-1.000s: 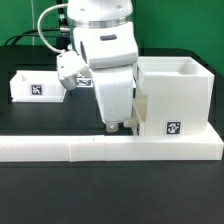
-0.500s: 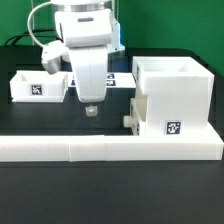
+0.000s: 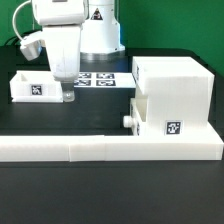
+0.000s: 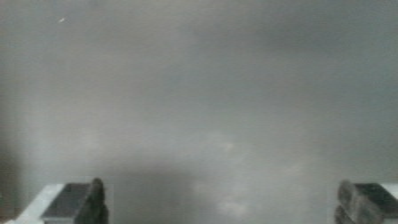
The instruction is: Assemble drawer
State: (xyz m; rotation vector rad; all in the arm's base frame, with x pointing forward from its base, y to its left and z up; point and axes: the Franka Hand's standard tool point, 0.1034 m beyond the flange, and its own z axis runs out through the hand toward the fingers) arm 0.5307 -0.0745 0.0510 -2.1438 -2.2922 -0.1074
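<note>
The white drawer housing (image 3: 172,92) stands at the exterior view's right, with a square tag (image 3: 172,128) on its front. One tray (image 3: 141,113) sits in the housing's side, its round knob (image 3: 128,121) sticking out. The second tray (image 3: 34,87), also tagged, lies on the table at the exterior view's left. My gripper (image 3: 68,95) hangs just beside that tray's right end, close above the table. In the wrist view my gripper (image 4: 222,205) is open and empty, with one fingertip (image 4: 75,203) at each side over a blurred grey surface.
The long low white L-shaped border wall (image 3: 100,150) runs along the front and under the housing. The marker board (image 3: 101,79) lies flat behind my gripper. The white arm (image 3: 62,30) rises over the left tray.
My arm has swung from beside the housing to the exterior view's left and now hangs by the loose tray. The tray in the housing has stayed in place.
</note>
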